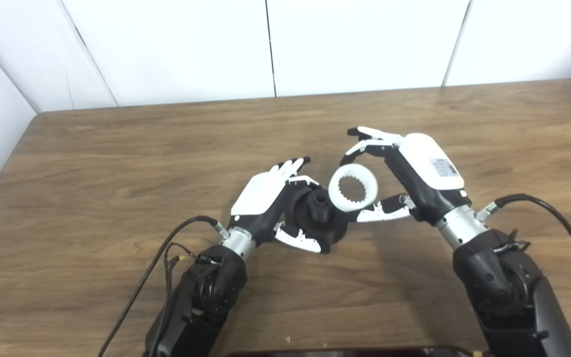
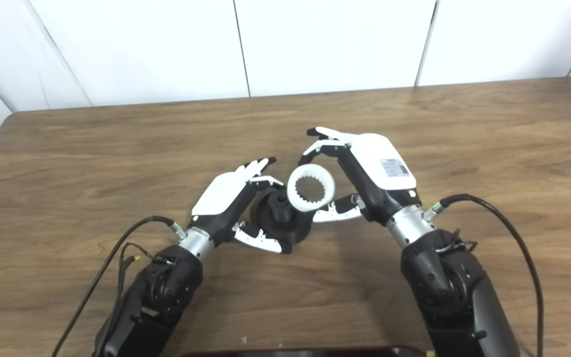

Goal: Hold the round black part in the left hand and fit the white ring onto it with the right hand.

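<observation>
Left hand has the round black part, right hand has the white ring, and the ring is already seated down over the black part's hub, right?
Not seated. In the left eye view the white ring is held by the right hand up beside the round black part, whose hub shows uncovered. The left hand does hold the black part.
</observation>
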